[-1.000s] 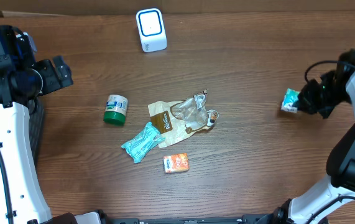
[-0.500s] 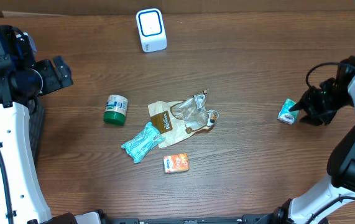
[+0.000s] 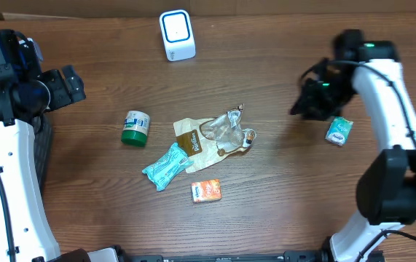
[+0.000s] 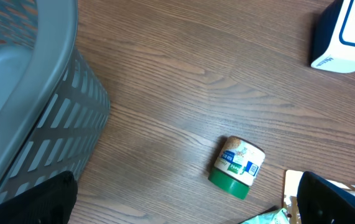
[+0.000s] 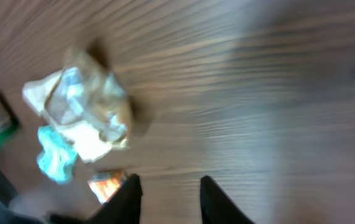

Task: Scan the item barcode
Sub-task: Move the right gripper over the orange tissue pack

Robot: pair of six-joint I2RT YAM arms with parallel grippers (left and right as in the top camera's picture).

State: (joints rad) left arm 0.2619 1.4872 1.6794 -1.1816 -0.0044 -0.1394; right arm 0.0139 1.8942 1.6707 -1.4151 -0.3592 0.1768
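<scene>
The white barcode scanner (image 3: 177,34) stands at the table's back edge and shows again as the scanner (image 4: 345,34) in the left wrist view. A small teal box (image 3: 339,131) lies on the table at the right. My right gripper (image 3: 300,108) hangs just left of that box, apart from it. Its view is blurred, and the right gripper (image 5: 171,194) shows its jaws apart over bare wood with nothing between them. My left gripper (image 3: 68,86) is wide open at the far left, above and left of a green-lidded jar (image 4: 239,167).
In the middle lie the jar (image 3: 135,127), a crumpled paper-and-plastic bag (image 3: 218,135), a teal packet (image 3: 165,166) and an orange box (image 3: 207,191). A grey slatted basket (image 4: 34,99) stands off the left edge.
The right gripper let go of the small teal box, which now lies on the table. It then swung left and toward the back. The left arm stayed still.
</scene>
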